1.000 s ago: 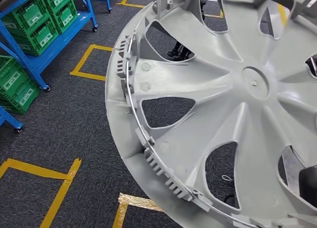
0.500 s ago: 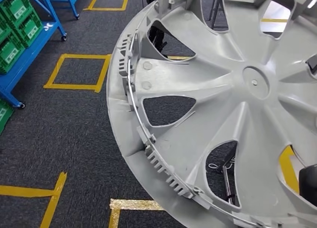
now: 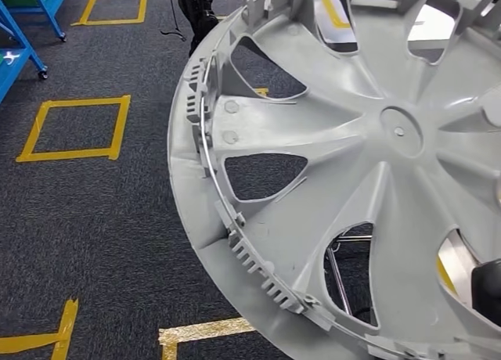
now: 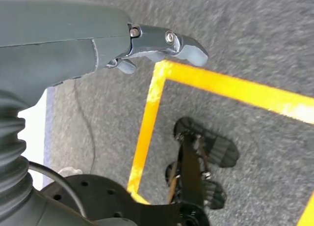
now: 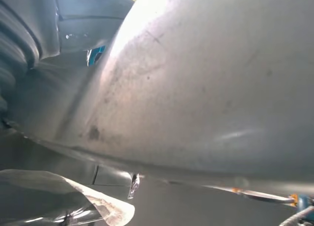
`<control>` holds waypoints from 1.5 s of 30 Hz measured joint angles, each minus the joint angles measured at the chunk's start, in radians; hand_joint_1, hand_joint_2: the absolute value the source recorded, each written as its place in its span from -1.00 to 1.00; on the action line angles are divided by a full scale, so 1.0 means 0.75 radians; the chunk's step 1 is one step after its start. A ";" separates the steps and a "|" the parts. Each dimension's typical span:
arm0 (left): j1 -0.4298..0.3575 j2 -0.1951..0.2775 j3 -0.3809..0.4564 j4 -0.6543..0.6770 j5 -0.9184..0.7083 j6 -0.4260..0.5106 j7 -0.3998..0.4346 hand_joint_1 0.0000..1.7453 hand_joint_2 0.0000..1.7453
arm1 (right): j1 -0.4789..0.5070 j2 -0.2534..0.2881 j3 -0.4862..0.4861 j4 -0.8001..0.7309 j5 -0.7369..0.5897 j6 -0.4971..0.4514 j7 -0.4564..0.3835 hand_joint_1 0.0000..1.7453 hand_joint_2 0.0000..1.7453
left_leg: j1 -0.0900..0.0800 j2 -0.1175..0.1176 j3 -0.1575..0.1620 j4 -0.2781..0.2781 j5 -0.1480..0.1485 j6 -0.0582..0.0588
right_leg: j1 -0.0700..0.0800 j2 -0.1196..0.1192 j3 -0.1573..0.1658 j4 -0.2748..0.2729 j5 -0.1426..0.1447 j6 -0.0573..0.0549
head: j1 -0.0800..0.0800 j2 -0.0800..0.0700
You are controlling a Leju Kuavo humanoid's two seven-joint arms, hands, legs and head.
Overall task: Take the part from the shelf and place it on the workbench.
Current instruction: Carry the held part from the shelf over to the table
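The part is a large grey wheel cover (image 3: 366, 164) with curved spokes and clips along its rim. It is held up close in the head view and takes up the right side of it. Through a lower-right opening I see a dark piece of my right hand (image 3: 488, 291) under the cover. In the right wrist view the right hand (image 5: 74, 19) lies against the cover's smooth grey face (image 5: 207, 88) and holds it. My left hand (image 4: 111, 44) hangs over the carpet, fingers out straight, holding nothing.
Dark carpet carries yellow tape squares (image 3: 73, 129). A blue shelf leg on a caster (image 3: 27, 35) stands at the far left. Another robot's dark legs (image 3: 198, 12) are at the top. Thin metal legs (image 3: 333, 275) show through a lower opening, a pale surface (image 3: 431, 23) through an upper one.
The whole floor scene has slid left as the camera turned right; the blue shelves with green crates have mostly left the picture. The wheel cover keeps its place in front of me.
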 joint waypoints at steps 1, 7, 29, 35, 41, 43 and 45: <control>0.001 0.000 -0.001 0.000 -0.005 0.001 -0.002 -1.00 1.00 | 0.000 0.000 -0.001 0.000 0.000 0.000 -0.001 1.00 1.00 | -0.001 0.016 0.000 -0.002 0.001 0.005 | 0.000 -0.039 -0.036 0.079 -0.042 0.003 | 0.002 0.000; 0.001 -0.001 -0.009 -0.001 -0.020 0.004 -0.006 -1.00 1.00 | 0.001 0.000 -0.004 0.000 -0.002 0.000 -0.006 1.00 1.00 | -0.006 0.110 0.001 0.000 -0.004 0.004 | -0.008 -0.117 -0.049 0.137 -0.027 0.014 | 0.004 0.000; -0.005 -0.002 0.042 -0.002 0.082 -0.012 0.148 -1.00 1.00 | -0.021 -0.006 0.007 0.006 -0.002 0.000 0.009 1.00 1.00 | -0.009 -0.035 -0.010 -0.001 0.007 -0.002 | -0.002 0.046 0.030 -0.066 0.045 -0.012 | -0.001 0.000; 0.000 -0.003 0.042 -0.002 0.077 0.002 0.158 -1.00 1.00 | -0.030 -0.011 0.007 0.009 -0.002 0.000 0.008 1.00 1.00 | -0.009 0.071 -0.007 -0.019 0.014 0.014 | -0.010 -0.086 -0.142 0.291 -0.119 0.025 | 0.008 0.000; -0.003 -0.005 0.042 -0.003 0.049 0.040 0.131 -1.00 1.00 | -0.030 -0.011 0.005 0.007 -0.003 0.000 0.002 1.00 1.00 | -0.017 0.144 0.005 -0.007 -0.005 -0.019 | -0.011 -0.185 0.078 -0.088 0.023 0.013 | 0.007 0.000; -0.005 -0.007 0.041 -0.003 0.043 0.044 0.123 -1.00 1.00 | -0.026 -0.011 0.004 0.005 -0.003 0.000 0.001 1.00 1.00 | -0.015 0.161 0.008 -0.004 -0.009 -0.032 | -0.007 -0.157 0.077 -0.089 0.026 -0.008 | 0.006 0.000; -0.007 -0.007 0.041 -0.003 0.039 0.044 0.121 -1.00 1.00 | -0.023 -0.011 0.003 0.003 -0.002 0.000 0.001 1.00 1.00 | -0.008 0.128 -0.002 0.034 -0.042 -0.045 | -0.009 -0.133 0.078 -0.093 0.032 -0.026 | 0.003 0.000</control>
